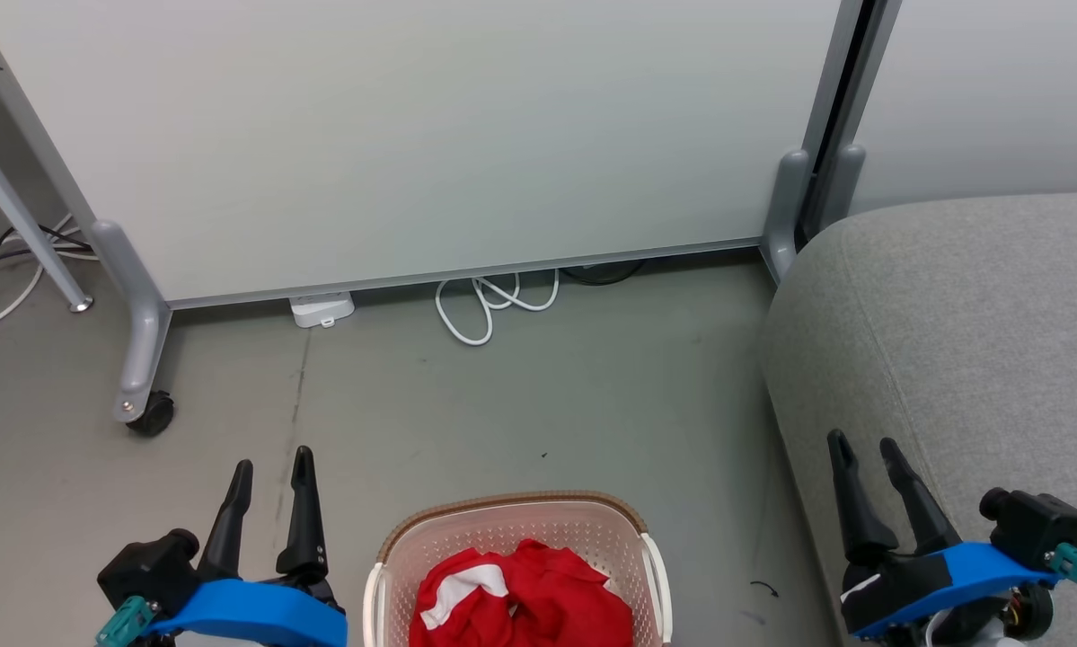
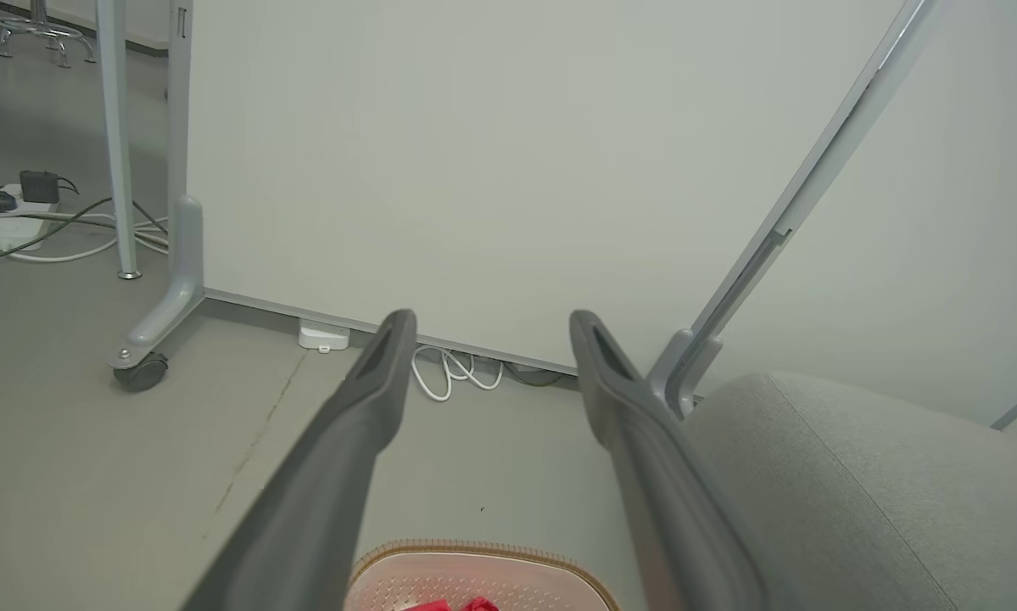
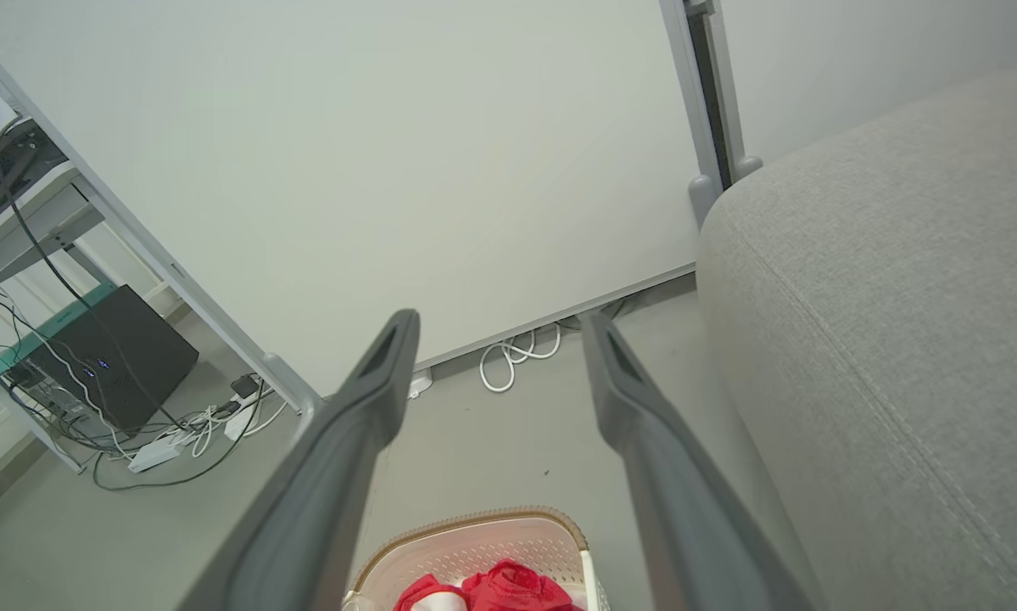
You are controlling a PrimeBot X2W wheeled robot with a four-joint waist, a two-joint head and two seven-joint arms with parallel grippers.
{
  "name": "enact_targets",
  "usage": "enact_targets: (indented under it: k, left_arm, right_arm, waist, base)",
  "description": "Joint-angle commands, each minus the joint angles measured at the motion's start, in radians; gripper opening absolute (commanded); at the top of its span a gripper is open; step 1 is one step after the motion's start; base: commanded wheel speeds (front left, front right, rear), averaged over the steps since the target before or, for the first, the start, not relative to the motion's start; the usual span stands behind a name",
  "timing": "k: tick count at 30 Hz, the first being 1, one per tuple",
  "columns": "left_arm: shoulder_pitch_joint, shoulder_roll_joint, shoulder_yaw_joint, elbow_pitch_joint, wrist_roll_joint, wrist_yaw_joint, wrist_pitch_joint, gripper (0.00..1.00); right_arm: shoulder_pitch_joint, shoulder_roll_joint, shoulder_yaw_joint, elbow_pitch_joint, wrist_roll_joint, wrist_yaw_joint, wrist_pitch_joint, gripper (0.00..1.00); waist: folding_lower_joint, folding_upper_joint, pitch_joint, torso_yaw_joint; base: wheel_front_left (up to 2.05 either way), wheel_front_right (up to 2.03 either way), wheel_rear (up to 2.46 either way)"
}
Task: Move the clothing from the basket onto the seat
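Nearest us, the basket (image 1: 511, 499) stands on the floor between our left gripper (image 1: 273, 463) and our right gripper (image 1: 862, 442). The red clothing (image 1: 538, 593) is heaped inside it, with a white band showing on the side toward the left gripper. Both grippers have their fingers spread with nothing between them. The seat (image 1: 969, 341) begins just beside the right gripper and stretches ahead and to its right. Farther ahead of both, a coiled white cable (image 1: 493, 305) lies at the foot of a pale partition panel (image 1: 412, 135).
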Motion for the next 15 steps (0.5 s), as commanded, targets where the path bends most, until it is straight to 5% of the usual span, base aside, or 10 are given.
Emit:
enact_targets:
  k: [1,15]
  left_arm:
    - [0.001,0.007,-0.003,-0.010,0.022,0.005,-0.010,1.00]
    - [0.001,0.021,0.003,0.002,0.131,-0.008,-0.042,1.00]
  right_arm:
    - [0.002,-0.007,0.001,-0.012,-0.023,0.002,-0.005,1.00]
    - [0.005,-0.008,0.012,-0.017,-0.150,0.002,-0.023,1.00]
  waist:
    - [0.0000,0.0000,0.001,-0.001]
    - [0.0000,0.0000,0.006,-0.005]
  base:
    - [0.00,0.00,0.00]
    - [0.00,0.00,0.00]
